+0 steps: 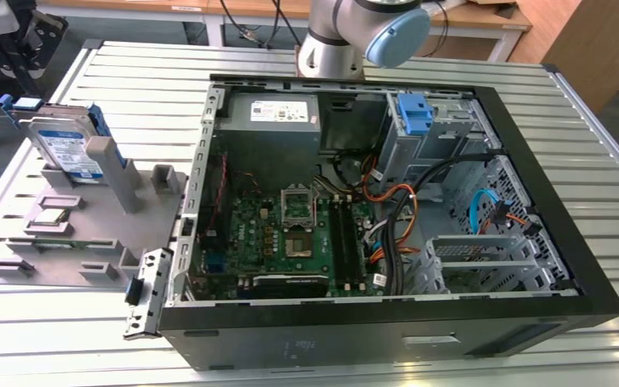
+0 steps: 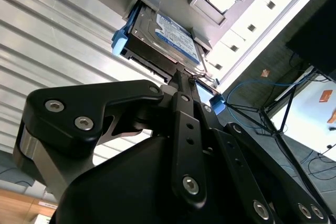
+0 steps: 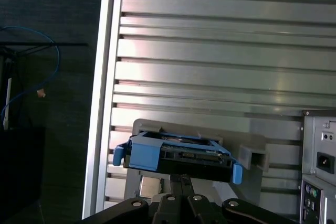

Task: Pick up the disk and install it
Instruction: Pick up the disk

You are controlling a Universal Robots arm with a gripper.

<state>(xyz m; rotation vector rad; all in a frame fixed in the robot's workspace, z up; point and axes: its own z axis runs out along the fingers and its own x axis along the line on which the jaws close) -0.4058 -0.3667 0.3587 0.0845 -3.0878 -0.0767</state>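
The disk [image 1: 68,151] is being held upright on 1 of its edges in a slot of the grey fixture [image 1: 100,242]. The fixture is being carried by the slatted metal bench [image 1: 600,169], close to the bench's edge on the exterior view's left and toward its far corner. The disk's blue-and-white label is being turned toward the exterior view's camera, and its blue rails are being shown along its edges in both wrist views.

In the first wrist view the gripper [image 3: 181,181] is being seen right at the middle of the disk's narrow black end, between the 2 blue rail tabs. It is being held shut with nothing in it, not clenched on the disk.

The case is being laid on its side across the bench's middle and toward the exterior view's right, just beside the fixture. Inside it, 1 lighter-blue bracket [image 1: 412,113] is being seen near the far wall, beside the grey power-supply box [image 1: 272,113], well apart from the disk
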